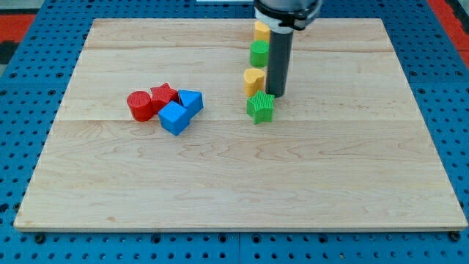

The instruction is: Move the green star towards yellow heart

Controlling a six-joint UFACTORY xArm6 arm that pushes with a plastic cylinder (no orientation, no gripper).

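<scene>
- Presently, my tip is seen touching the green star at its top-right.
- Green star judged light, rigid, slidable; yellow heart just above.
- No jaws fitted; nothing is gripped.

I see a robotics lab bench: a pale wooden tabletop sits on a blue perforated mounting board, with small coloured plastic test blocks.
</scene>
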